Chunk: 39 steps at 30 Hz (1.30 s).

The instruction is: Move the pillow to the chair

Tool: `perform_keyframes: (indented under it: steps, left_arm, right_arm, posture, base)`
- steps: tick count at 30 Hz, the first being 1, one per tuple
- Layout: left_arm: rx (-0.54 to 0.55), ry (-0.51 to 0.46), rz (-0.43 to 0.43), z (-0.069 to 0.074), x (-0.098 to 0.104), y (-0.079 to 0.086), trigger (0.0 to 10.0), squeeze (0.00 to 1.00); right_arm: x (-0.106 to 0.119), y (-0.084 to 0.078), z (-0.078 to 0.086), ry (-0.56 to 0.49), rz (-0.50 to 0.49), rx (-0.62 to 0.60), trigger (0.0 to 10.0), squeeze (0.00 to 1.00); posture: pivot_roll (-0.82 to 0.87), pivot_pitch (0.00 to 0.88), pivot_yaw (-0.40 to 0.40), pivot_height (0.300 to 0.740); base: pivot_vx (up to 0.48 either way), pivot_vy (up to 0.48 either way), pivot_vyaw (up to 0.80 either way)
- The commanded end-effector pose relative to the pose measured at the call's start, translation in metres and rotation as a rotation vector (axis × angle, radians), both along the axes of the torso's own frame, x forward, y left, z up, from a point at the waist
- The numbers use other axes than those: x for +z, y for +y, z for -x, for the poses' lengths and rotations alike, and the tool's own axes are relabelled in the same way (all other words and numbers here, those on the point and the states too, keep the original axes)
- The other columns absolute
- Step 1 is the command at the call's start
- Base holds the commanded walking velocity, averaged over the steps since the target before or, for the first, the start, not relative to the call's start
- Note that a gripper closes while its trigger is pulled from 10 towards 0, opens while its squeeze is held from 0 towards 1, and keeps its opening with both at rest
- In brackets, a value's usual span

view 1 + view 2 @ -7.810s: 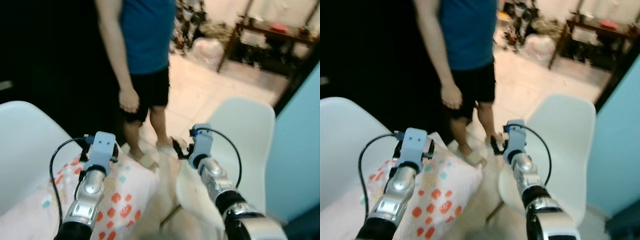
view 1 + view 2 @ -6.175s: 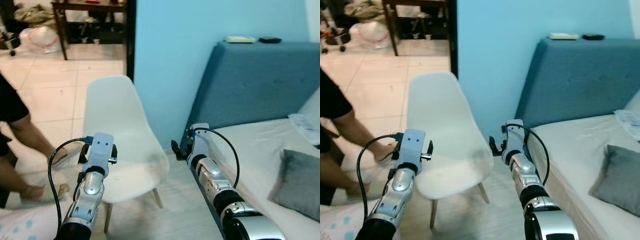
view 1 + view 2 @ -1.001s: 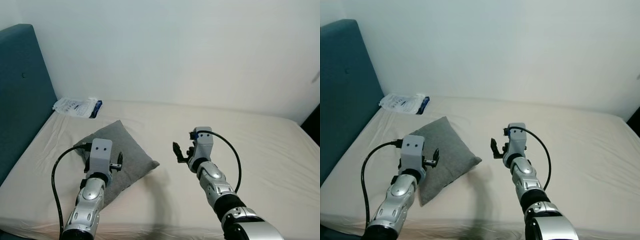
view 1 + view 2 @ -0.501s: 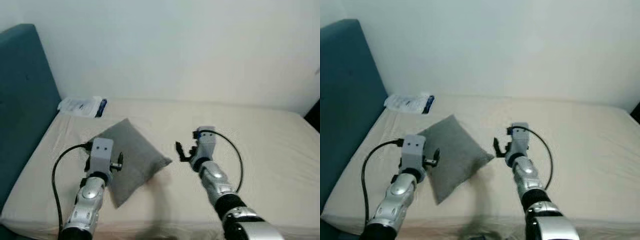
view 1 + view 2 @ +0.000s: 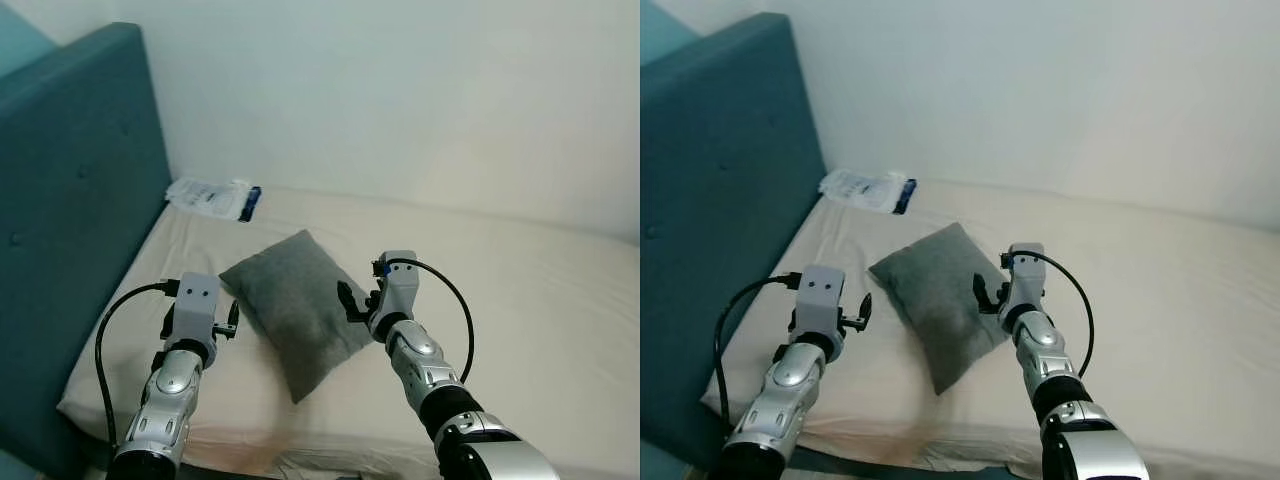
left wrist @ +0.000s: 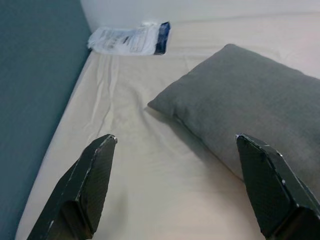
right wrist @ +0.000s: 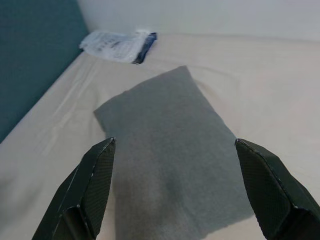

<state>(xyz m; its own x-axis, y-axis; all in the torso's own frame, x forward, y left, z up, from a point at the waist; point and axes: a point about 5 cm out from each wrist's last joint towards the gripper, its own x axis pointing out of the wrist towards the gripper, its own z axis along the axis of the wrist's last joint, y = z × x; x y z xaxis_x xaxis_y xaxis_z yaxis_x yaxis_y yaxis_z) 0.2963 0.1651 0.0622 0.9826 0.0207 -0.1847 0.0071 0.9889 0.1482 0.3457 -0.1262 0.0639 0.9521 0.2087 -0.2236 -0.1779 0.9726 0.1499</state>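
- While the grey pillow (image 5: 298,306) lies flat on the beige bed (image 5: 520,300), near the teal headboard (image 5: 70,190), nothing of the carrying looks done; no gripper touches it.
- Both grippers hover above the mattress with fingers spread wide; the left gripper (image 6: 177,187) sits just beside the pillow's near corner, the right gripper (image 7: 175,187) points forward at its right edge.
- What remains, by this judgement, is everything: closing in, grasping, lifting, and walking it to the chair.
- Farther back, a plastic packet (image 5: 212,195) rests by the wall.
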Motion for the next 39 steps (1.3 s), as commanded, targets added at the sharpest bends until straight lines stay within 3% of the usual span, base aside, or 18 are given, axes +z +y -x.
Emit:
perform_keyframes:
  steps: [1,30,39]
  left_arm:
    - [-0.029,0.005,0.004,0.0003,-0.0014,-0.008,10.0,0.0]
    - [0.007,0.009,-0.005,-0.0012,-0.0039,-0.0074,10.0,0.0]
    - [0.026,-0.014,0.019,-0.0064,0.0012,-0.0071,10.0,0.0]
  right_arm:
    - [-0.0033,-0.0102,0.0021,0.009,-0.001,-0.032,10.0,0.0]
    - [-0.0046,-0.0116,0.0016,0.029,0.024,-0.022,10.0,0.0]
    - [-0.0004,-0.0165,-0.0013,0.015,0.013,-0.065,10.0,0.0]
  posture:
    - [0.01,0.0,-0.072,0.74]
    - [0.0,0.0,-0.087,0.74]
    - [0.01,0.0,-0.093,0.71]
  base:
    - [0.0,-0.48,0.0]
    - [0.0,-0.016,0.0]
    - [0.0,0.0,0.0]
